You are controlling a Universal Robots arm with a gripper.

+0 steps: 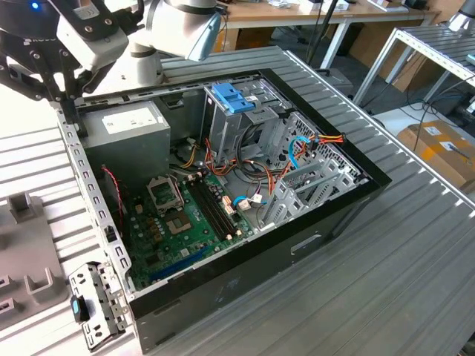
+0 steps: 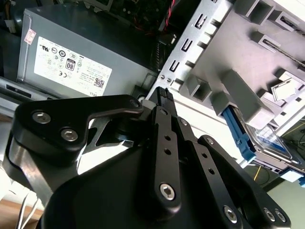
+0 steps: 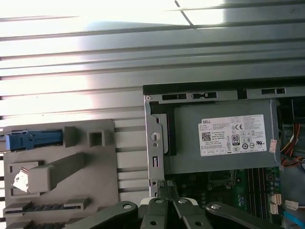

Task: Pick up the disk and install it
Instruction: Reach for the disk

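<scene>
Progress: no step of the task was judged complete. The disk (image 3: pixel 34 140) was found seated in the grey fixture tray (image 3: pixel 102 167), outside the computer case (image 1: pixel 326 215), and it was not grasped. The gripper (image 3: pixel 166 185) was seen clenched, its fingertips drawn together with nothing between them. It was positioned at the case's rim just beside the power supply (image 3: pixel 224 136), well apart from the disk. Pick-up and installation were therefore both judged outstanding. Inside the case, the drive cage (image 1: pixel 249 126) was noted with a bare blue bracket (image 1: pixel 231 96) on top. Whether a bay stood free could not be told.

Appearance of the disk: in the first wrist view, little more than one bright blue rail was presented, lying along a slot at the tray's edge. In the second wrist view, the disk (image 2: pixel 244 138) was seen as a blue rail with a flat, glossy face behind it, apparently standing on edge between the tray's grey blocks. A thin, rigid body was judged. Its far end was cut off in both wrist views, so its full outline was not recorded.
</scene>
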